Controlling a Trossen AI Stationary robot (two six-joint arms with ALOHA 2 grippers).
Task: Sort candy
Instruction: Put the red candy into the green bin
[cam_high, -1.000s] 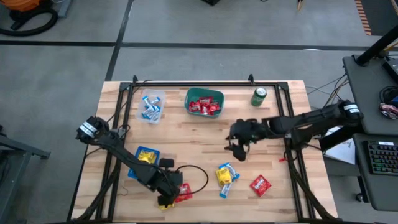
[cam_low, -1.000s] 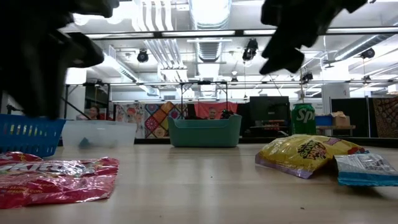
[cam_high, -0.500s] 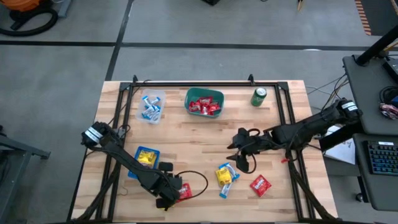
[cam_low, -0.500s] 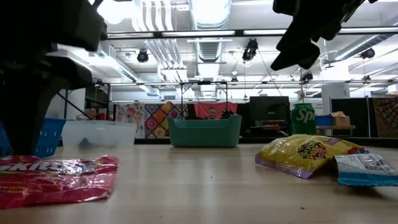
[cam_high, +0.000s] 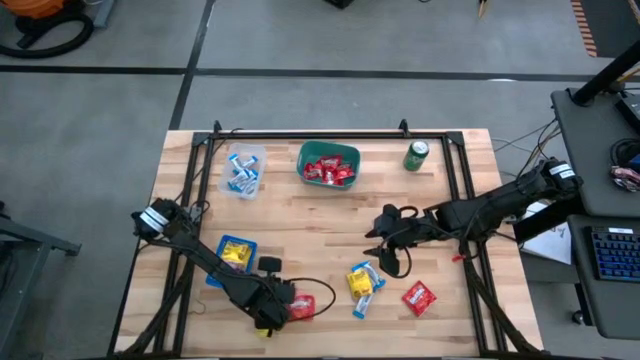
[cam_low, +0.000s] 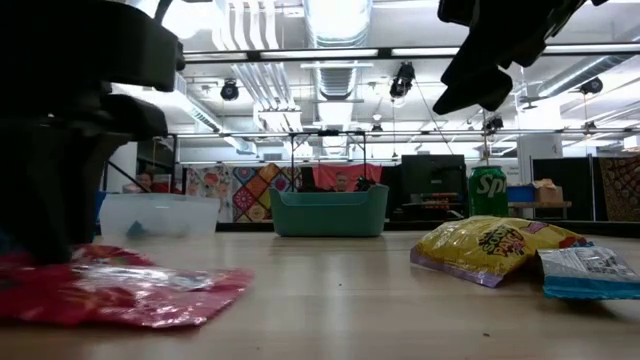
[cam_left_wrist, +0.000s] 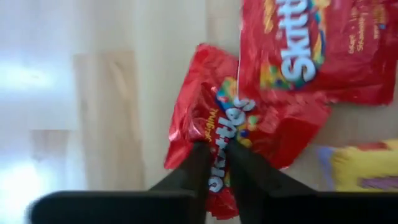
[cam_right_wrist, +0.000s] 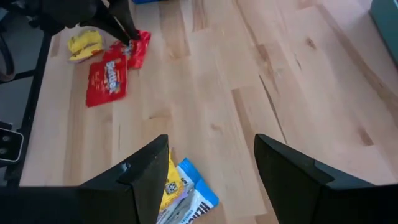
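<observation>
My left gripper stands near the table's front edge, shut on a crumpled red candy packet. A second red packet and a yellow one lie flat beside it. My right gripper hangs open above the table's middle right and holds nothing. Below it lie a yellow packet and blue-and-white wrappers, with another red packet to their right. My left gripper pinches the red packet near its middle between its two fingers, which come steeply from above. The foil is bunched up around the fingertips. The packet still lies on the table.
At the back stand a clear tub with blue-and-white candy, a green bin with red packets and a green can. A blue basket with yellow packets sits beside my left arm. A black cable loops near the held packet.
My left gripper has sunk onto the red packet and taken hold of it. The packet, flat before, is now crumpled, and the second red packet has shifted toward the table's right. My right gripper swung a little toward the near edge, then stayed still, open.
</observation>
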